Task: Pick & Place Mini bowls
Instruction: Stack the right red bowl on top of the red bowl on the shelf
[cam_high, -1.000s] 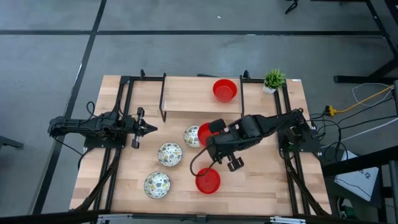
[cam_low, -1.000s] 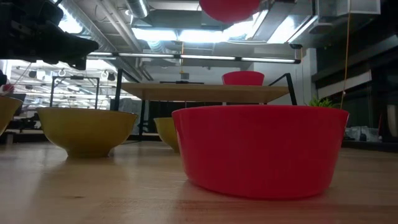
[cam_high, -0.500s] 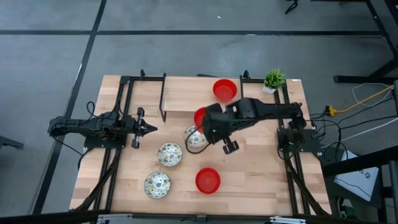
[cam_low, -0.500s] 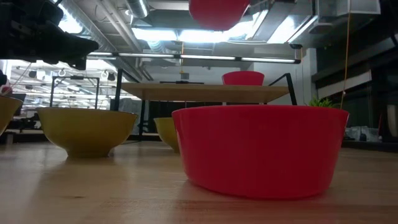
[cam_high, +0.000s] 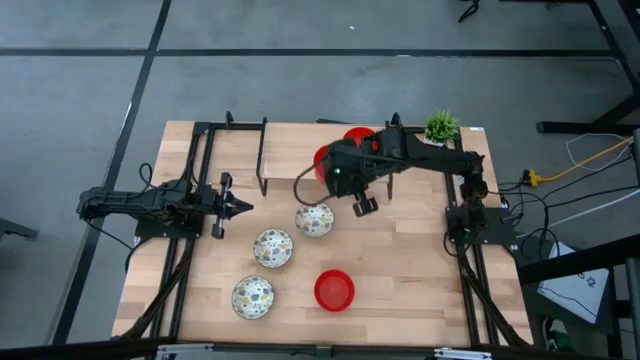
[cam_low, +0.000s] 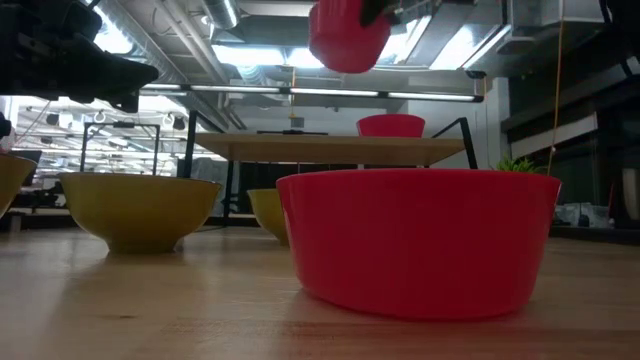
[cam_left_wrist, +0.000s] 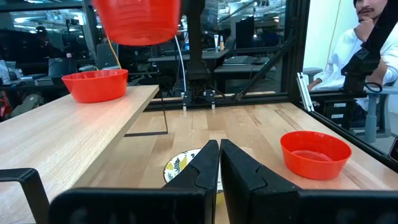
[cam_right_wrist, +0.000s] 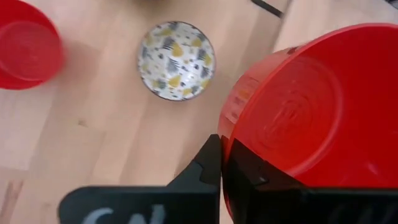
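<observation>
The right pincer (cam_right_wrist: 219, 163) is pinched narrow on the rim of a red bowl (cam_right_wrist: 298, 112), held aloft and tilted above the raised wooden shelf (cam_high: 290, 165) at the far side of the table (cam_high: 420, 270). What the next move seems to turn on is that the bowl hangs over the shelf top, just beside a second red bowl (cam_high: 357, 133) already standing there, so it looks to need only a lowering beside that one. The right arm reaches long across from its base at the table's right edge, wrist bent down. Out on the table lie three patterned bowls: one (cam_high: 314, 219) just below the shelf, another (cam_high: 272, 247) beside it, and a third (cam_high: 252, 296) nearer the front, with a third red bowl (cam_high: 334, 289) at the front. The left pincer (cam_high: 243, 208) waits, closed and empty, at the left, farther from the shelf.
</observation>
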